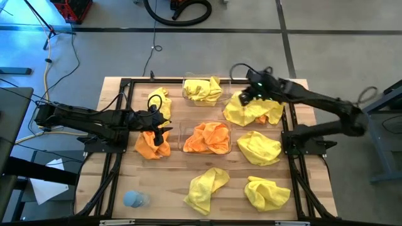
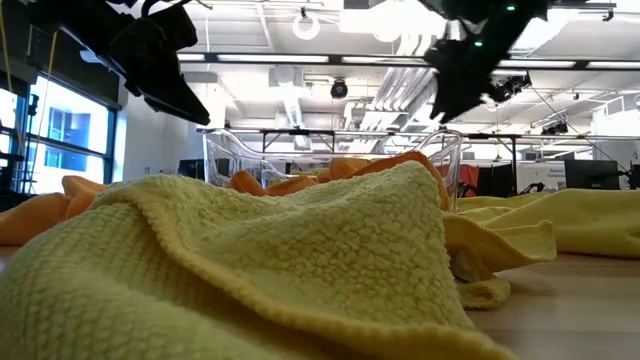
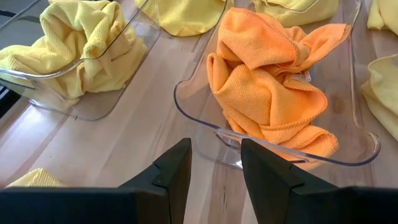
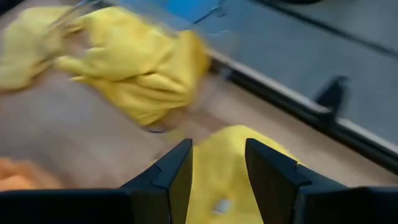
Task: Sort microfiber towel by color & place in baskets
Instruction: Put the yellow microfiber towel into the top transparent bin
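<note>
My right gripper [image 1: 246, 95], jaws parted, empty, hangs directly over rumpled yellow microfiber towel [image 1: 254, 111] near table's far-right corner; left gripper [image 1: 157, 124], parted, idles above orange towel [image 1: 152, 145].

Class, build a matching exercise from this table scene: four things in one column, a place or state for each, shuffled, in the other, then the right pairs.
Things
1. orange towel in a basket
2. pale blue lump
3. left claw
4. right claw

Places or states
A. open, over a yellow towel at the table's far right
B. near-left corner of the table
C. open, above a loose orange towel
D. middle of the table

Pairs: 1-D, 2-B, 3-C, 4-A
</note>
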Available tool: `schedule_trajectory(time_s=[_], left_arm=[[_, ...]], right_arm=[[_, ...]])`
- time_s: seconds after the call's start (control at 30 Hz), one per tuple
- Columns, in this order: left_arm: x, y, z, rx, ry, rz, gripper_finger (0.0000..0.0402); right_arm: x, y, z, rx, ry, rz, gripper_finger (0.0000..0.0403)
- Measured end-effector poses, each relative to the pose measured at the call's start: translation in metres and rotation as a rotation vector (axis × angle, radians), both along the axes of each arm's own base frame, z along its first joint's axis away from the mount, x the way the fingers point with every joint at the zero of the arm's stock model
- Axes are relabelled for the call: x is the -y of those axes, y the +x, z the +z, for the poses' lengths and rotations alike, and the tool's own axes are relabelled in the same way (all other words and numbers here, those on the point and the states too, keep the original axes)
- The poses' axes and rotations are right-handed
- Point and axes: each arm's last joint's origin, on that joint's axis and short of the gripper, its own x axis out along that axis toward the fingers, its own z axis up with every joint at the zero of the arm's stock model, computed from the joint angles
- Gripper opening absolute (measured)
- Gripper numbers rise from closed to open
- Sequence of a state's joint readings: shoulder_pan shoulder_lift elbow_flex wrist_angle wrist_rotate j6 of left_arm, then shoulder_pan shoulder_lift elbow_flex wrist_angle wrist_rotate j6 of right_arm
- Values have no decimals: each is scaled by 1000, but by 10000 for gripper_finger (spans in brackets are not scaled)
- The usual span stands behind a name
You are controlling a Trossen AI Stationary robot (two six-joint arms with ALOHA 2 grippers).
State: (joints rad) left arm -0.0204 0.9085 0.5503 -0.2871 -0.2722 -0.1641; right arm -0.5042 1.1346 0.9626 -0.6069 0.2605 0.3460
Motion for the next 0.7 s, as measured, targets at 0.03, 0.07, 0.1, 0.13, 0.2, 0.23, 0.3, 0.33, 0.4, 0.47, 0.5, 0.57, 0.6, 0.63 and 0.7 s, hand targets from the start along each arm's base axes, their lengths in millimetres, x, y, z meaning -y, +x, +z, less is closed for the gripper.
schedule_trajectory(time_s=[0.03,0.07,0.1,0.13,0.2,0.23,0.3,0.33,0.4,0.47,0.5,0.57,0.6,0.63,0.7], left_arm=[[0,0,0,1,0,1,126],[0,0,0,1,-1,1,126],[0,0,0,1,-2,2,126],[0,0,0,3,-7,5,126],[0,0,0,4,-12,10,126],[0,0,0,4,-13,9,126],[0,0,0,5,-13,10,126],[0,0,0,5,-14,10,126],[0,0,0,6,-19,15,126],[0,0,0,7,-21,15,126],[0,0,0,7,-20,16,126],[0,0,0,7,-21,16,126],[0,0,0,7,-21,15,126],[0,0,0,7,-20,15,126],[0,0,0,6,-20,15,126]], right_arm=[[-3,-7,-1,4,-11,-34,144],[-4,-13,-3,6,-10,-64,144],[-5,-18,-6,6,5,-94,144],[-5,-23,-10,-3,27,-121,144],[-2,-30,-19,-37,65,-171,144],[0,-33,-24,-57,80,-193,144],[6,-37,-33,-90,101,-229,144],[9,-39,-38,-109,118,-246,144],[15,-43,-47,-141,160,-271,144],[21,-46,-54,-174,210,-295,144],[23,-49,-58,-202,235,-312,144],[28,-54,-65,-256,275,-355,144],[30,-57,-67,-278,288,-380,144],[33,-59,-70,-295,298,-409,144],[37,-63,-74,-316,320,-449,144]])
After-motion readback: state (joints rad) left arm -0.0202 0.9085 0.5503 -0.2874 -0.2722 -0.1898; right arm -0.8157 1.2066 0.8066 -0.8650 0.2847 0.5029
